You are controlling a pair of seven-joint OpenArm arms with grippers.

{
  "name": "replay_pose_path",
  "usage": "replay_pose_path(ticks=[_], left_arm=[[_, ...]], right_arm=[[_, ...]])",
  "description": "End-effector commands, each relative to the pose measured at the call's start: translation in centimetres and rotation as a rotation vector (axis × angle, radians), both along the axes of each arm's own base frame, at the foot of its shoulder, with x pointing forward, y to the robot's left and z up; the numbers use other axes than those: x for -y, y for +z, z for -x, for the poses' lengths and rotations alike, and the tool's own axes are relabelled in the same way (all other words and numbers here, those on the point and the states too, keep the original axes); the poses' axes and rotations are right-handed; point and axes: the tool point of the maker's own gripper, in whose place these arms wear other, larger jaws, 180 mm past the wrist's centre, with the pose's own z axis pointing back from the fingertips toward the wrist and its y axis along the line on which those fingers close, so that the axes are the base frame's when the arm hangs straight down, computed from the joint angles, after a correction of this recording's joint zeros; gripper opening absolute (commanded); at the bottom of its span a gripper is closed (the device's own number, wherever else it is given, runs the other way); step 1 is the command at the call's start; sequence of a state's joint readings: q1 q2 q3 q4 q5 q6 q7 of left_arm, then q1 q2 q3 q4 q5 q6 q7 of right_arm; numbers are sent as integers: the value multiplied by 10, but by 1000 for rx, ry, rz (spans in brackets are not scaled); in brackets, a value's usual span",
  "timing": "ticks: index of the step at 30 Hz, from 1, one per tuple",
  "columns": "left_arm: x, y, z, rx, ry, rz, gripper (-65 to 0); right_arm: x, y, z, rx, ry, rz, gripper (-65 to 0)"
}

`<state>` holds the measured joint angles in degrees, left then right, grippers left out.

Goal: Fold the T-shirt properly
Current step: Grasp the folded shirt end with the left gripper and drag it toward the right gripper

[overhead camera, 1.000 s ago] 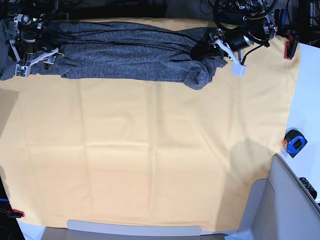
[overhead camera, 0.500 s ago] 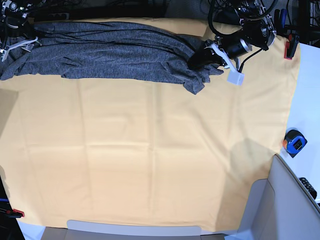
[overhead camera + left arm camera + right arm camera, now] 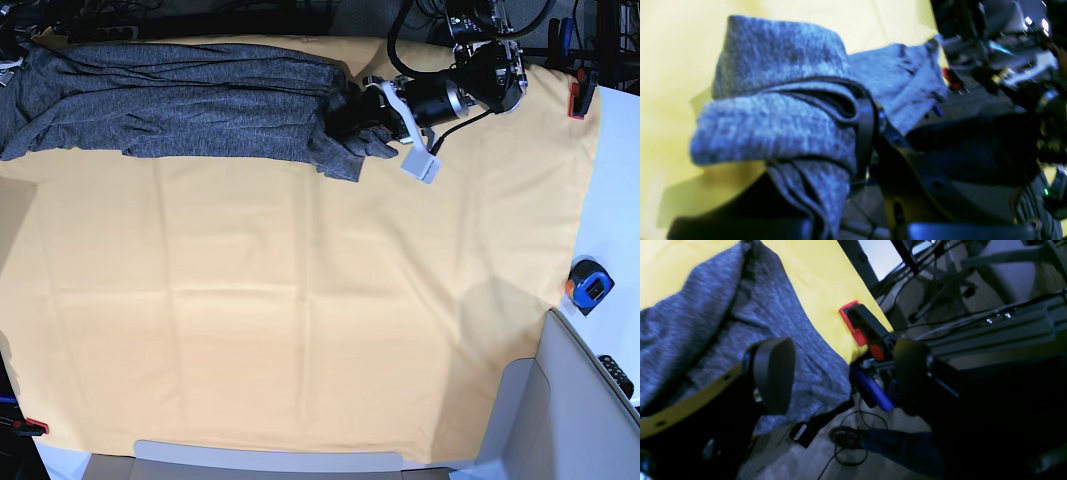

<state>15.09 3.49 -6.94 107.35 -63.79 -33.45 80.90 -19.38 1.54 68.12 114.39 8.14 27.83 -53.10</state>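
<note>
Base view shows the shirt (image 3: 190, 100) lying as a long bunched band along the far edge of the cloth (image 3: 300, 320), with the left gripper (image 3: 375, 115) clenched on its end at that view's right. That grip appears meant to fold this end inward along the band, so the task looks under way. Left wrist view adds what the overhead cannot: the shirt (image 3: 780, 123) is doubled into 2 thick rolls wrapped over a dark finger (image 3: 867, 133), with a loose tail hanging below, so the hold takes in several layers rather than 1 edge. Right wrist view shows the right gripper (image 3: 840, 373) released, its 2 pads standing well apart; 1 pad (image 3: 773, 373) hovers over the shirt (image 3: 690, 326) near the table corner, the other is out past the table edge, over the floor. Both wrist views show the red clamp (image 3: 853, 326) pinning the cloth (image 3: 813, 276) at that corner, just beside the shirt's hem; base view barely shows that arm at its top left.
</note>
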Motion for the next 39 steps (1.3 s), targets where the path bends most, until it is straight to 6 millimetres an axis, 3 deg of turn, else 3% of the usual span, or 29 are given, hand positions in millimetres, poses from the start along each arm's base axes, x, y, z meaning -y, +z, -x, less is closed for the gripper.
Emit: replay_pose_path(ticks=[1,11,19,29,39], left_arm=[[5,17,-10,60,-10,32,-650],[46,37,-10,170,-248,9,-650],[84,55,1,273,-466,-11,-650],[103,60,6,337,-571,-56,-650],[143,70,25,478,-733,-87,-650]], right_arm=[[8,11,0,14,0,39,-190],[6,2,0,12,-5,12,-190],[9,-14,6,-5,-23,-30,-190],[8,-28,11,-20,-37,-70,-190],[-2,-35,-3,-30,12,-89,-190]])
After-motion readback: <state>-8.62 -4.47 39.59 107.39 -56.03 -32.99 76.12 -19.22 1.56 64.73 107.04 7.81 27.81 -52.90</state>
